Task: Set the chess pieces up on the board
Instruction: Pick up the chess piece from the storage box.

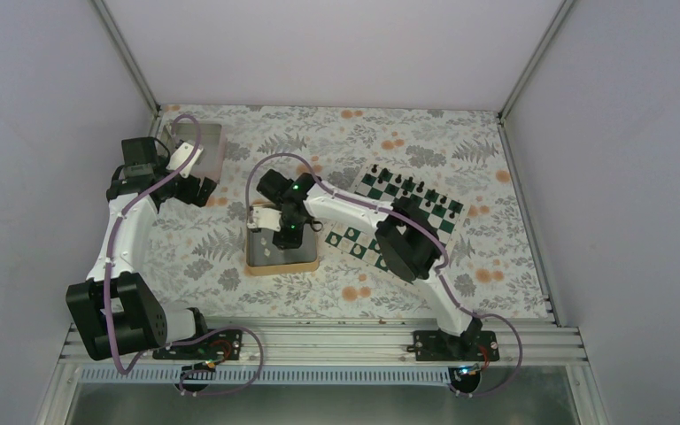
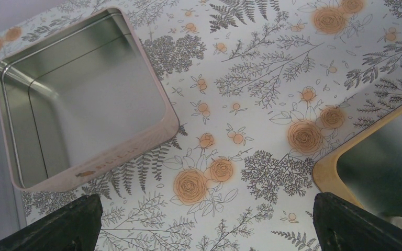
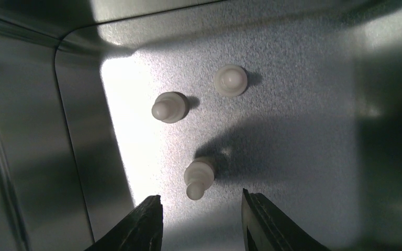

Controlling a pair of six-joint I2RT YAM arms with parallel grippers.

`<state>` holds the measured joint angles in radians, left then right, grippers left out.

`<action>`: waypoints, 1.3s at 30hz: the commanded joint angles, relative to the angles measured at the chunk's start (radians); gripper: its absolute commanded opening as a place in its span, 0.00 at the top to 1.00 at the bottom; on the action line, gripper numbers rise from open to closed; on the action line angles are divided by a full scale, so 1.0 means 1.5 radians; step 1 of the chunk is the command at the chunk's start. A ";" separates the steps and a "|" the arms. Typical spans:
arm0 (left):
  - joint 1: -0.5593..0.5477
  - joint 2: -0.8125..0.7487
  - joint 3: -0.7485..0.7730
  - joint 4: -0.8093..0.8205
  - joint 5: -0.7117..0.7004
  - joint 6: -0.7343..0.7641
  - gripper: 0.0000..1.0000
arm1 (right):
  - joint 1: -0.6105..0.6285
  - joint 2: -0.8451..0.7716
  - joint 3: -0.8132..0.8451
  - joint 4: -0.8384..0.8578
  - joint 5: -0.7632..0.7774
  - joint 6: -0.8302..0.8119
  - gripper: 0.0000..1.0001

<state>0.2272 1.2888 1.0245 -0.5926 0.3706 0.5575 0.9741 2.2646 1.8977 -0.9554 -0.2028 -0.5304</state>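
Chess pieces (image 3: 170,107) sit in the tin (image 3: 31,130) as your right gripper (image 3: 201,209), jaws moderately apart, hovers above the nearest pawn (image 3: 199,178): next, descend, close gently, carry it to the board (image 1: 354,237).

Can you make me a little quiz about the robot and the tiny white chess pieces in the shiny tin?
1. Count: how many white chess pieces stand in the metal tin in the right wrist view?
2. True or false: the left gripper is open and holds nothing.
3. Pick one: the right gripper is lined up with A) the piece lowest in its picture, B) the piece highest in its picture, C) no piece at all.

Key
1. Three.
2. True.
3. A. Its open fingers sit to either side, just below that piece.
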 commanded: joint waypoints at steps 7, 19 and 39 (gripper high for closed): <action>0.004 -0.011 -0.001 0.009 0.010 0.007 0.00 | 0.008 0.034 0.021 0.013 -0.019 -0.006 0.60; 0.004 -0.014 -0.002 0.009 0.011 0.007 0.00 | 0.008 0.049 0.032 0.017 -0.010 0.000 0.76; 0.004 -0.011 0.004 0.005 0.014 0.007 0.00 | -0.068 -0.224 -0.088 -0.017 0.025 0.030 0.89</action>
<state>0.2272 1.2888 1.0245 -0.5926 0.3710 0.5610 0.9226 2.0621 1.8103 -0.9627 -0.1860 -0.5156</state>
